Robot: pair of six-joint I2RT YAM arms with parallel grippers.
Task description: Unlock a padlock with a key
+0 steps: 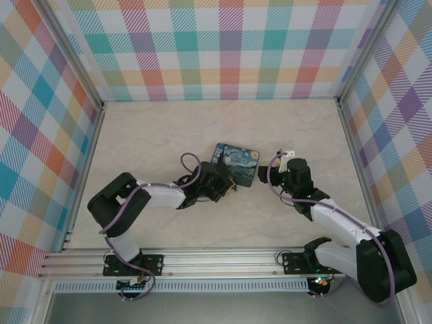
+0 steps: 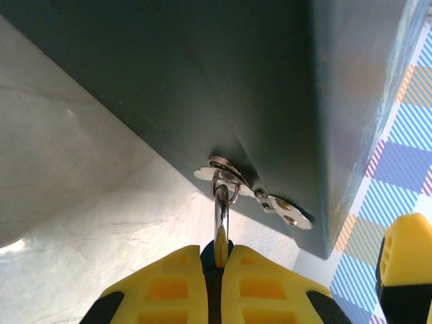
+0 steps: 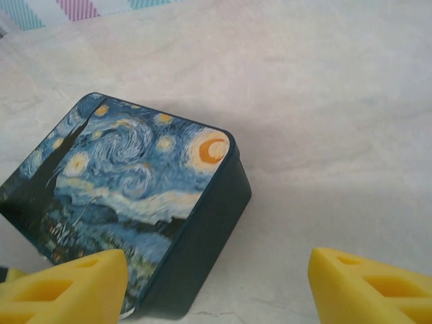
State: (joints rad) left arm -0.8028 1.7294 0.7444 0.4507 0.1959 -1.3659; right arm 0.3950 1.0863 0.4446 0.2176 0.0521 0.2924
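The padlock's silvery shackle (image 2: 221, 214) hangs through a small ring on the metal hasp (image 2: 270, 201) on the side of the starry-night tin (image 1: 236, 164). A sliver of its blue body (image 2: 217, 255) shows between the yellow fingers (image 2: 169, 287) of my left gripper (image 2: 216, 263), which is shut on it. In the top view the left gripper (image 1: 226, 183) sits at the tin's near edge. My right gripper (image 3: 216, 290) is open, nothing between its fingers, hovering just right of the tin (image 3: 128, 196). The key is out of view.
The tin lies flat mid-table on the pale marble surface (image 1: 155, 142). Checkered walls (image 1: 223, 47) enclose the table on three sides. A yellow finger (image 2: 407, 263) of the other gripper shows past the tin's corner in the left wrist view. Open table lies behind and to both sides.
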